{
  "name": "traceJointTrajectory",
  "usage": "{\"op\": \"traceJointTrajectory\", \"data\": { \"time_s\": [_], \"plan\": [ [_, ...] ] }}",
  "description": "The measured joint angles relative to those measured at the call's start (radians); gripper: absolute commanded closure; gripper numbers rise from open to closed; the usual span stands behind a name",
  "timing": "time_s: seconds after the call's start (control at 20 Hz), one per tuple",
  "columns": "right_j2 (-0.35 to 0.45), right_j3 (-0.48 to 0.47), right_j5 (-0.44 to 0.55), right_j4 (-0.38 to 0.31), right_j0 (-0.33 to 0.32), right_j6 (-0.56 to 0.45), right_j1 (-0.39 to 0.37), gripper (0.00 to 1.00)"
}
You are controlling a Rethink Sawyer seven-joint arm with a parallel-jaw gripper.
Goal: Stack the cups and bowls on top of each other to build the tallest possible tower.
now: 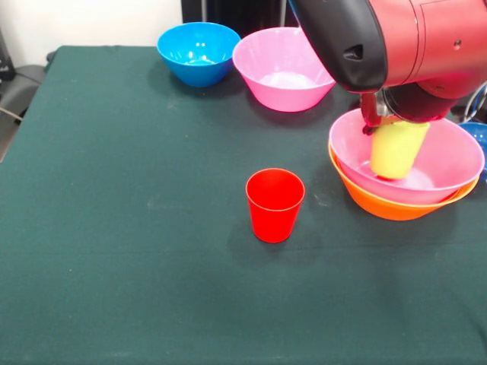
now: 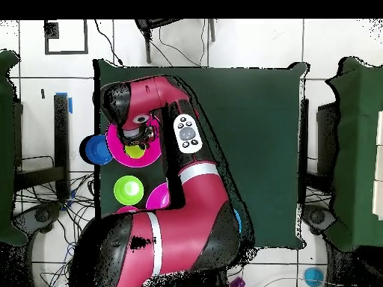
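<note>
The tower is a big pink bowl (image 1: 449, 163) nested in a big orange bowl (image 1: 384, 204) at the table's right side. My gripper (image 1: 389, 120) is shut on the rim of the lime green cup (image 1: 397, 148), which hangs slightly tilted inside the pink bowl with its base just above the bowl's floor. The overhead view shows the cup (image 2: 135, 152) in the pink bowl (image 2: 116, 138) under my gripper (image 2: 139, 137). The red cup (image 1: 275, 204) stands upright and alone mid-table, left of the tower. It is hidden under the arm in the overhead view.
A second big pink bowl (image 1: 283, 68) and a light blue bowl (image 1: 198, 52) stand at the far edge. A dark blue bowl (image 1: 478, 135) (image 2: 96, 150) sits beside the tower. A green bowl (image 2: 128, 189) sits near the robot's base.
</note>
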Motion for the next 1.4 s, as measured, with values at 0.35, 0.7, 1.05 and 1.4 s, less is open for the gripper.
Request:
{"op": "traceJointTrajectory", "data": {
  "time_s": [0.35, 0.7, 1.05, 1.4],
  "plan": [
    [0.001, -0.004, -0.058, 0.007, -0.007, 0.000, 0.018, 1.00],
    [0.001, -0.005, -0.058, 0.020, -0.007, 0.000, 0.018, 1.00],
    [0.001, -0.005, -0.058, 0.024, -0.007, 0.000, 0.018, 1.00],
    [0.001, -0.004, -0.058, 0.025, -0.007, 0.000, 0.017, 1.00]
  ]
}}
